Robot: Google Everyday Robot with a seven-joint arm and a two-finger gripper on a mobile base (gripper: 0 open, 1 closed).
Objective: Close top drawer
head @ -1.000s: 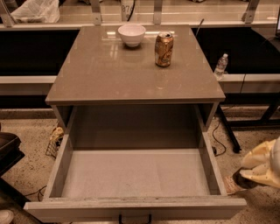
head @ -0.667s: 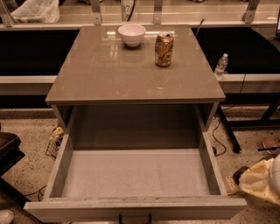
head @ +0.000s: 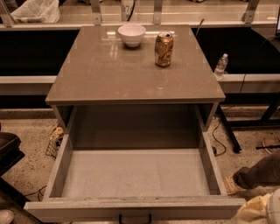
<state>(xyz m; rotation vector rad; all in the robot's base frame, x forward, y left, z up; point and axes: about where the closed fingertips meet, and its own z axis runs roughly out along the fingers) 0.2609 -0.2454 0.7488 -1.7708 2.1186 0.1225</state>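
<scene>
Jaw opening cannot be told: gripper (head: 259,211) shows only as a pale shape (probably padded) at lower right, just beside the top drawer (head: 135,175), which stands pulled far out.

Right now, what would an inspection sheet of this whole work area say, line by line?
Surface: glossy grey-brown tabletop.
Job's things: top drawer pulled far out, nothing seen inside; dark handle at front centre.
Clutter: white bowl near the tabletop's back edge, gold can near the middle.
Grippers: tool at the bottom right corner, beside the drawer front's right end; contact unclear.
Cables: dark cable on the floor, right of the drawer.
Surroundings: water bottle at right; plastic bag back left.
</scene>
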